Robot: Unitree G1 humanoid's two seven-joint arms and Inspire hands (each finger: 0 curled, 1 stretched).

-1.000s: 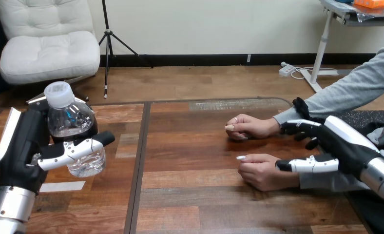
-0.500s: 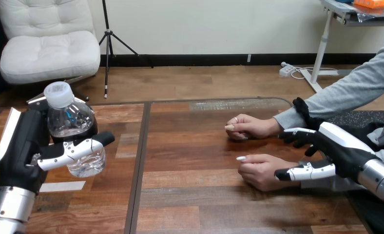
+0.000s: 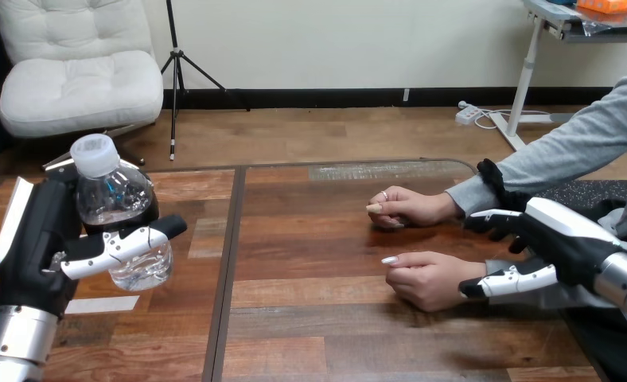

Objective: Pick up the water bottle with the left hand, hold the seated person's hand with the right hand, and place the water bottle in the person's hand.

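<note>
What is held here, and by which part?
Left hand grips the water bottle round its body, cap clear above. Right hand, open beside the person's nearer hand, holds nothing.

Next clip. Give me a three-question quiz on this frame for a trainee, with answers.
1. True or false: the left hand has its fingers curled round the water bottle.
2. The right hand is: A touching the bottle; B open beside the person's nearer hand; C fisted, holding nothing.
3. What colour is the bottle's cap?
Key: 1 true; 2 B; 3 white.
</note>
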